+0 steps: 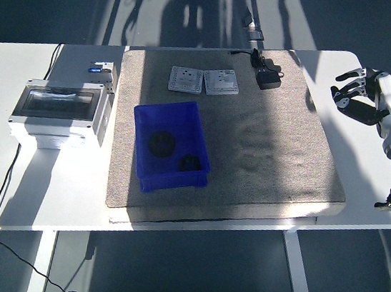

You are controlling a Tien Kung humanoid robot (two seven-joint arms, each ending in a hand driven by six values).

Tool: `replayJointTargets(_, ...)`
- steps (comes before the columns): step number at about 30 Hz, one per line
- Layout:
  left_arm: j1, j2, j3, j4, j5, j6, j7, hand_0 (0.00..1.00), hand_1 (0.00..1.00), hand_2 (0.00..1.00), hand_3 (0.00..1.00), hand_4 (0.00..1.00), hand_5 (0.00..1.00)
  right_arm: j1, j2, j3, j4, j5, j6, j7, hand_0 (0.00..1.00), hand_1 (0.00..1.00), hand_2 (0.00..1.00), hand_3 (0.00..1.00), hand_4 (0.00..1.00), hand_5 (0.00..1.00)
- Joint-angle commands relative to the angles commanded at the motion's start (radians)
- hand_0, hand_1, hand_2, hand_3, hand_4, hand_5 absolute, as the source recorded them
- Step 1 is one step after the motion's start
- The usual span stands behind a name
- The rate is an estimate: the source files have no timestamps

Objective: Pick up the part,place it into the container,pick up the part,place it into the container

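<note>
A blue container [171, 146] sits on the grey mat [268, 141], left of centre. Two dark round parts lie inside it, one [161, 142] near the middle and one [189, 163] at the front right. My right hand [352, 93] hovers at the table's right edge, well away from the container, fingers curled and holding nothing. The left arm is out of sight.
Two white socket plates [204, 81] lie at the mat's back. A black adapter with cable [266, 76] sits at the back right. A grey electrical box with a clear lid [59, 110] stands on the table's left side.
</note>
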Motion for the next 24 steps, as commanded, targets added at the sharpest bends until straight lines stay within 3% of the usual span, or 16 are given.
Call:
replayJointTargets(4,-0.001,0.003,-0.001,0.000,-0.003,0.001,0.002,0.619,0.630,0.616,0.622,0.617,0.849,-0.007,-0.004,0.016,-0.004,0.031,-0.087,0.020,0.621,0.362,0.349,0.458,0.637,0.002)
replayJointTargets(7,-0.001,0.004,-0.002,0.000,0.000,0.000,0.004,0.619,0.629,0.616,0.622,0.619,0.851,-0.012,-0.006,0.033,-0.002,0.032,-0.106,0.022,0.618,0.361,0.350,0.457,0.637,0.002)
replayJointTargets(21,-0.003,0.006,0.005,0.000,0.002,-0.003,0.003,0.620,0.629,0.620,0.621,0.620,0.849,-0.019,-0.022,0.055,0.013,0.054,0.013,0.063,0.618,0.333,0.356,0.479,0.638,0.002)
replayJointTargets(24,-0.003,0.007,0.008,0.000,-0.002,-0.004,0.003,0.620,0.630,0.620,0.621,0.620,0.848,-0.019,-0.023,0.049,0.017,0.096,-0.005,0.096,0.630,0.331,0.359,0.484,0.640,0.002)
